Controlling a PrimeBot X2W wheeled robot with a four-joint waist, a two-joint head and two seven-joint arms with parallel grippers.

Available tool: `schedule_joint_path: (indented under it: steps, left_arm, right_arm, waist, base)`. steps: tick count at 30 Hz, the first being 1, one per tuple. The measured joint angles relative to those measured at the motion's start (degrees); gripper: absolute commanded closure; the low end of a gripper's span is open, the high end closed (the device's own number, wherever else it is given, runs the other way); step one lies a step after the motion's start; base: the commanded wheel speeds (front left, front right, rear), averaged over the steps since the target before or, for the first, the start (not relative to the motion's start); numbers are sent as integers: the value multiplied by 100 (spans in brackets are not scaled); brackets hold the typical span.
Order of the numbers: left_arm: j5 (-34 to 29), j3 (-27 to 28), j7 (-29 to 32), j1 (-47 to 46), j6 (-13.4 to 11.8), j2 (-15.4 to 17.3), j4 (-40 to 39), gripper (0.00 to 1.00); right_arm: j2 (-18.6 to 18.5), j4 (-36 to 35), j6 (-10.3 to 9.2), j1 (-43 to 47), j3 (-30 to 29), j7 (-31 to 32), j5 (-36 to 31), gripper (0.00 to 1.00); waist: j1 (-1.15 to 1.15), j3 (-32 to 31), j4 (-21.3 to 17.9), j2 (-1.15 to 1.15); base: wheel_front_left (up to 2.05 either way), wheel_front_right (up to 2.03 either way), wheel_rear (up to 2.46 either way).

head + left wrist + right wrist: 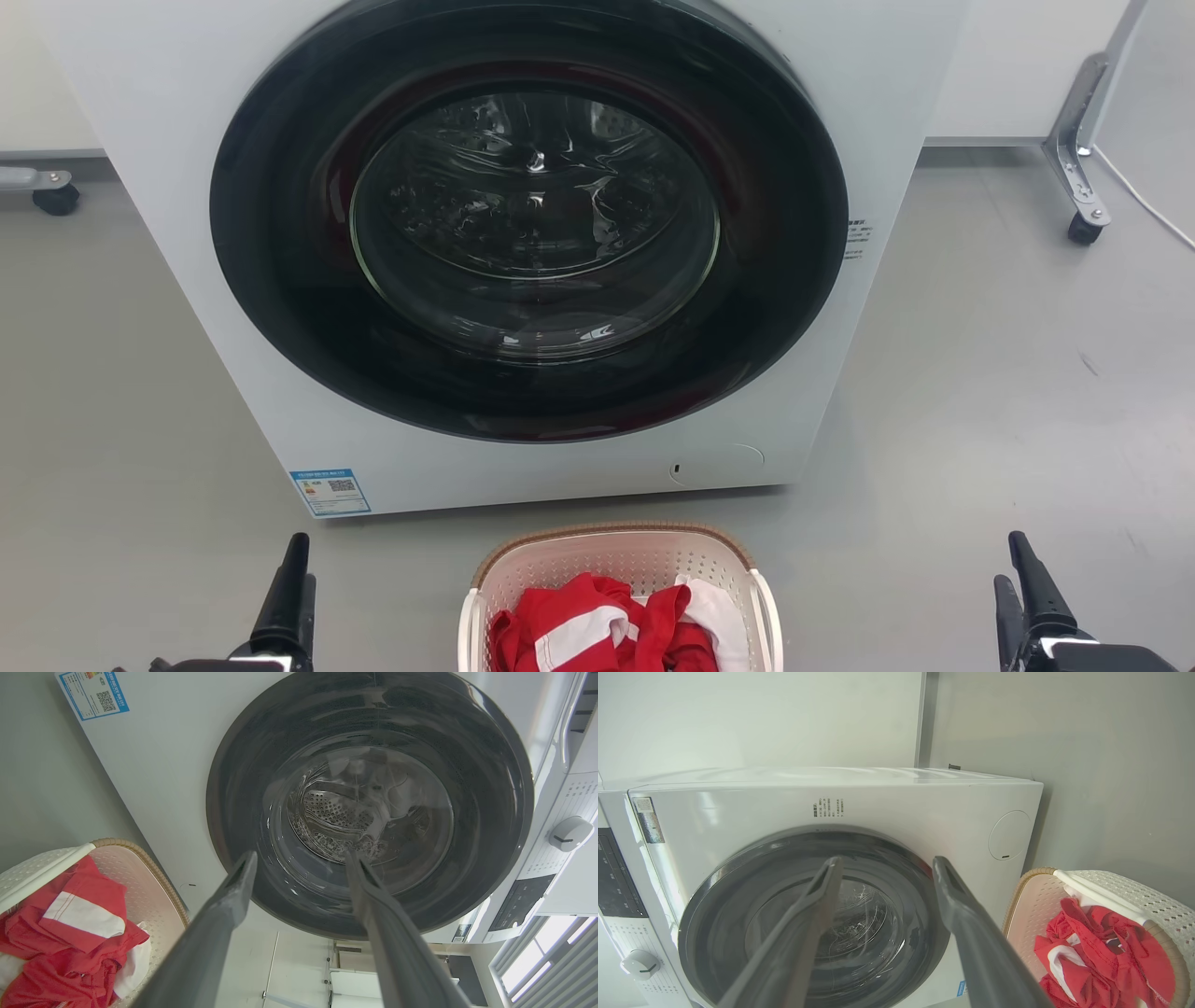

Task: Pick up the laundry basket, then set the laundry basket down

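Note:
The laundry basket (611, 558) is cream-white and perforated, with a brown woven-look rim and white side handles. It sits on the floor at the bottom centre of the head view, just in front of the washer, holding red and white clothes (597, 630). My left gripper (291, 583) rises at the lower left, well apart from the basket. My right gripper (1022, 583) rises at the lower right, also well apart. In the left wrist view the left gripper (301, 863) is open and empty, with the basket (140, 877) at lower left. In the right wrist view the right gripper (887, 868) is open, the basket (1031, 905) at lower right.
A white front-loading washer (233, 308) with a dark round door (532, 215), shut, stands directly behind the basket. Grey floor (980, 420) spreads on both sides. A wheeled metal leg (1078, 177) stands at the back right, and a caster (56, 198) at the back left.

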State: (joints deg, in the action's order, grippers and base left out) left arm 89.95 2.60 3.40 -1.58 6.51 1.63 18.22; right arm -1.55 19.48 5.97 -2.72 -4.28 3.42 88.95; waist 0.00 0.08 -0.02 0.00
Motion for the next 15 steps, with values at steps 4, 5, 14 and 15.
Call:
schedule_joint_path:
  steps: [4,5,14,15]
  left_arm:
    - [-248,-91,-78,0,-56,2,-63,0]
    - [-324,-112,-100,0,-94,1,-85,0]
    - [-1110,-315,-280,1,-307,7,-313,0]
    - [-1238,-327,-308,2,-316,7,-350,0]
  right_arm:
    - [-1,-65,-100,-1,86,-74,-279,0]
    - [-1,-74,-116,-1,108,-104,-343,0]
    - [-3,-240,-301,0,320,-288,-1085,0]
    - [-3,-250,-303,0,338,-304,-1179,0]
  waist:
    - [0,-4,1,0]
    - [0,-5,1,0]
    - [0,-17,4,0]
    - [0,-19,4,0]
  base:
    - [0,0,0]
    - [0,0,0]
    - [0,0,0]
    - [0,0,0]
